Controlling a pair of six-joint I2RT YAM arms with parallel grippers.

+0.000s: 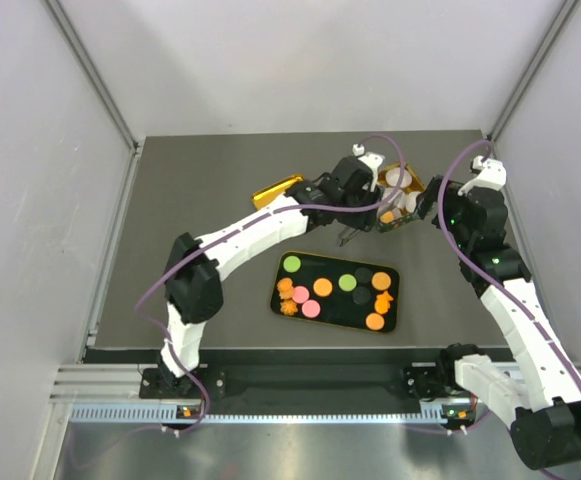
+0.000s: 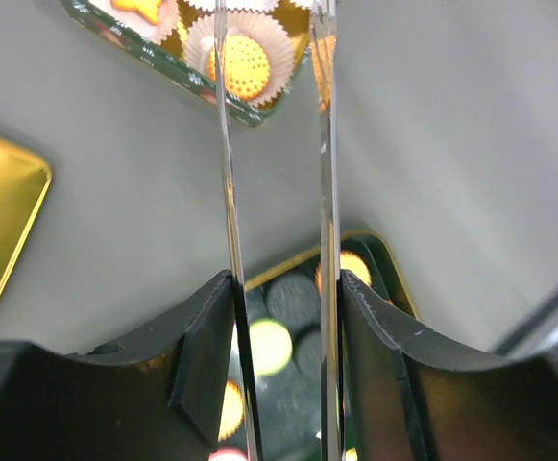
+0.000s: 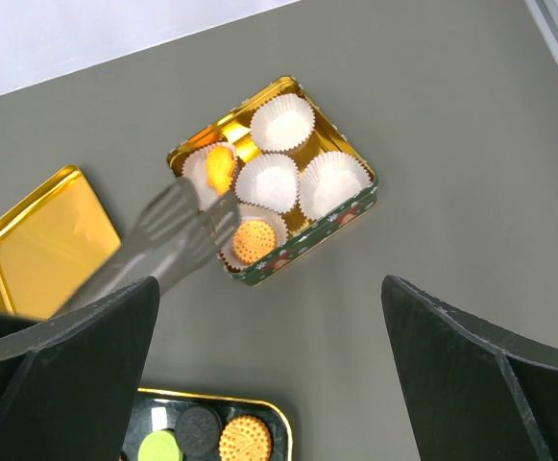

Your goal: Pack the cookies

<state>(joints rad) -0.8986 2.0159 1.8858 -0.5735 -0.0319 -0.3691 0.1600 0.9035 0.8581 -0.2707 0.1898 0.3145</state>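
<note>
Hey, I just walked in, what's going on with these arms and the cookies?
The left arm's fingers hover over the tin, where two of its paper cups hold cookies; whether they grip anything is unclear. The right arm's fingers are spread wide, holding nothing. More cookies wait on the black tray.
</note>
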